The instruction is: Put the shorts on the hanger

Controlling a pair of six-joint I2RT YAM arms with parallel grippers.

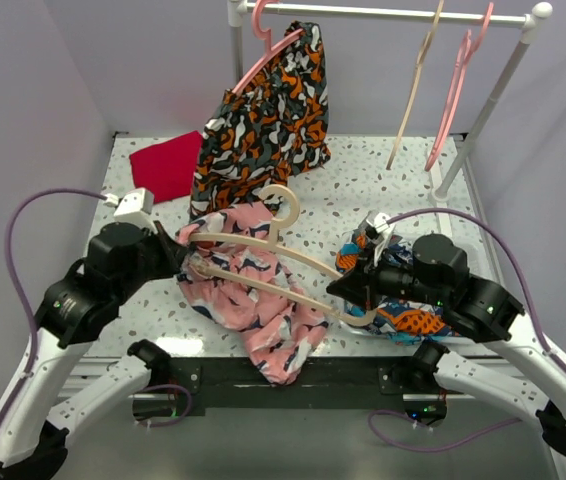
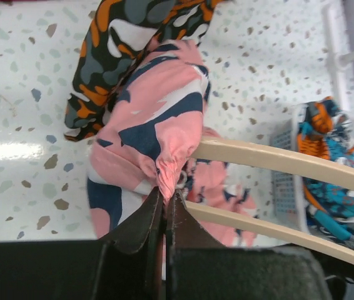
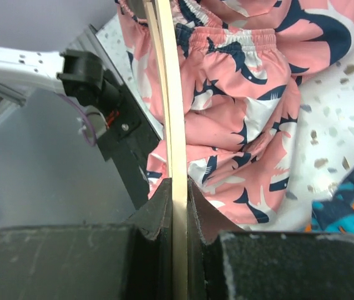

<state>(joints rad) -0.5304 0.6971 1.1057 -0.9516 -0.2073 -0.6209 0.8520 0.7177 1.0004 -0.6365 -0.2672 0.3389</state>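
Note:
The pink shorts (image 1: pixel 253 295) with navy-and-white print lie bunched at the table's front middle, partly hanging over the front edge. The beige hanger (image 1: pixel 263 245) lies across them, hook pointing toward the back. My left gripper (image 1: pixel 181 252) is shut on a pinched fold of the shorts (image 2: pixel 164 134) next to the hanger's arms (image 2: pixel 277 159). My right gripper (image 1: pixel 341 287) is shut on the hanger's lower bar (image 3: pixel 176 125), with the shorts (image 3: pixel 239 81) spread to its left.
An orange-black-white garment (image 1: pixel 263 120) hangs on a pink hanger from the rail (image 1: pixel 393 12) at the back. Another beige hanger (image 1: pixel 415 85) and pink hanger (image 1: pixel 458 85) hang there. A red cloth (image 1: pixel 166 165) lies back left. A white basket with blue-orange cloth (image 1: pixel 403 315) sits right.

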